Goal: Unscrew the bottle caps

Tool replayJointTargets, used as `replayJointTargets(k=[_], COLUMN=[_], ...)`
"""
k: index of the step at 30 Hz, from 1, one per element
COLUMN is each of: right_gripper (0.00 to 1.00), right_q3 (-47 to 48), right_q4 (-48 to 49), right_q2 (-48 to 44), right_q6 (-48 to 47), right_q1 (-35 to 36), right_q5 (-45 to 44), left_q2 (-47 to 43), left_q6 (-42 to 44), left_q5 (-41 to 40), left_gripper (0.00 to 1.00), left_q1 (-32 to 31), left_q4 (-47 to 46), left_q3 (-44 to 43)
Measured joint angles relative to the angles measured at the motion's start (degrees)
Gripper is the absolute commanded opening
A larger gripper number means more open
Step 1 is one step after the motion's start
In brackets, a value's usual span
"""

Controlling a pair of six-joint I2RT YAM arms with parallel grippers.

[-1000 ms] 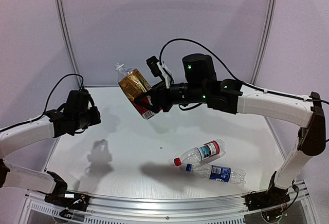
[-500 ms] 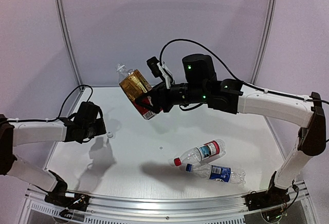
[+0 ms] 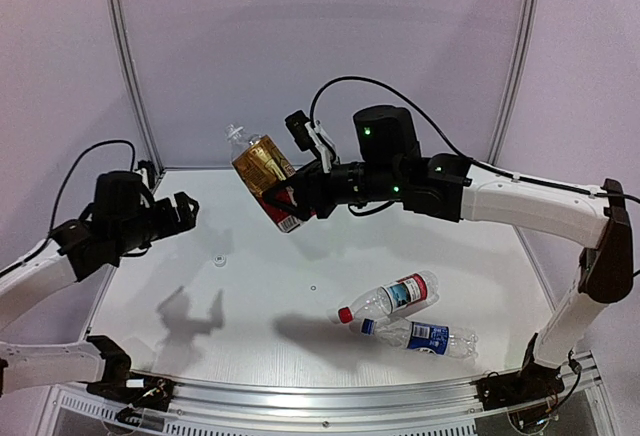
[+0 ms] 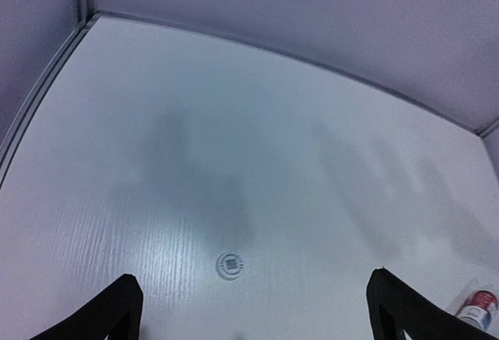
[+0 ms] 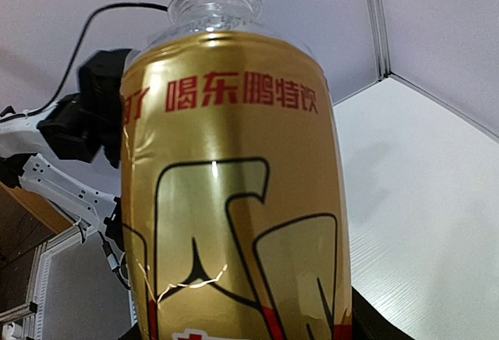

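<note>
Now: right fingers clamp amber bottle aloft, neck bare; white cap on worktop. Left fingers wide open, empty. Red-capped bottle, blue bottle lie flat: likely light, crushable; grip body, twist cap.

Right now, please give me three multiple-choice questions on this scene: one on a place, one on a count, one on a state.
1. Where is the white cap? A. on a bottle neck; B. between the left fingers; C. on the table.
2. How many bottles lie on the table? A. one; B. two; C. three.
3. The left gripper is: A. open, empty; B. shut on a cap; C. shut on a bottle.
C: it lies near the left gripper. B: the red-capped bottle and the blue-label bottle; the right gripper holds the gold bottle. A: its fingers stand apart, nothing between.
</note>
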State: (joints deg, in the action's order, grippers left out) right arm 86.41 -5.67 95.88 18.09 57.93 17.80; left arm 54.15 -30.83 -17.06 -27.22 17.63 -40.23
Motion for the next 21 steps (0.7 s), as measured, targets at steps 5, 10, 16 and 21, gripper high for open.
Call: replayJointTargets(k=[5,10,16,21], right_gripper=[0.00,0.00,0.00,0.00], right_q3=[1.03,1.92,2.36,2.97], right_q4=[0.07,0.68,2.23,2.78], right_q2=[1.11,2.05,2.69,2.93], right_q6=[0.48,0.92,1.14,1.38], right_q1=[-0.11,-0.22,-0.24,-0.26], right_q5=[-0.31,0.37,2.10,3.23], left_q2=[-9.53,-13.09,-7.63,-2.19], left_q6=[3.21,1.99,-5.38,-11.43], left_q5=[12.90,28.65,40.33,45.09], left_gripper=[0.99,0.97,0.94,0.91], left_q1=[2.32,4.92,5.14,5.14], left_q4=[2.36,1.79,-2.23,-4.46], left_q3=[-7.65,-15.34,-23.43,-25.99])
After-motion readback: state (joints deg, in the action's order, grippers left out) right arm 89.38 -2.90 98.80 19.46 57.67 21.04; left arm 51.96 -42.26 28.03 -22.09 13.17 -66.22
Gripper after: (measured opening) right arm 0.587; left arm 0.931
